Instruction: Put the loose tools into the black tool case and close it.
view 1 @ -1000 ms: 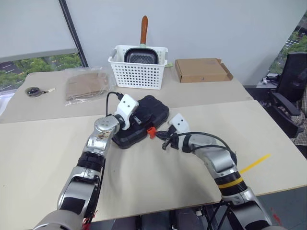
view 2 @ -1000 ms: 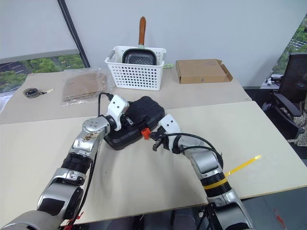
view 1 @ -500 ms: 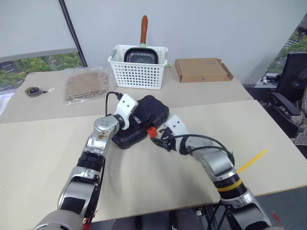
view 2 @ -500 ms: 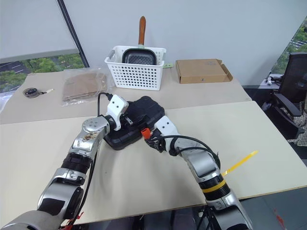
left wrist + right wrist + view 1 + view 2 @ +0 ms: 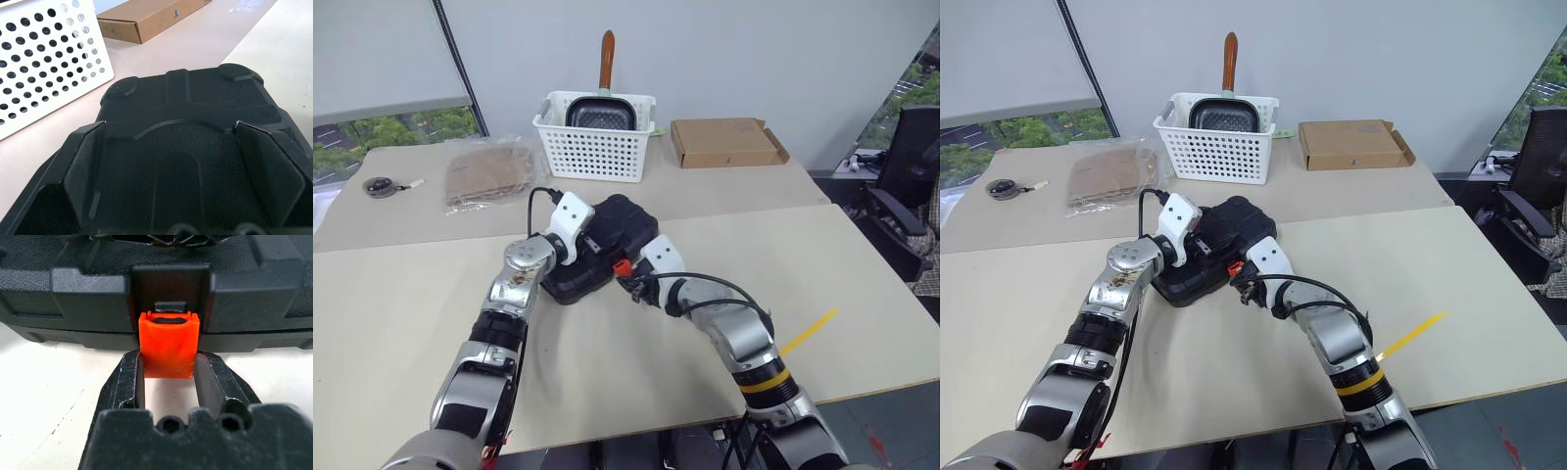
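Head views: bright, even daylight; window [image 5: 382,137] at far left is the apparent source. Shadows soft, short beneath the black tool case [image 5: 607,245] on the bench [image 5: 636,372]. No glare. Distant items sharp. Wrist views: near fingers [image 5: 85,169] softly out of focus; orange latch [image 5: 168,345] crisp, saturated; the case's underside dark.

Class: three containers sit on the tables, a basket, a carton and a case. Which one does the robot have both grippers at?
The black tool case. The left gripper rests over its lid, the right gripper is closing on its orange latch; the white basket and cardboard carton stand untouched behind.
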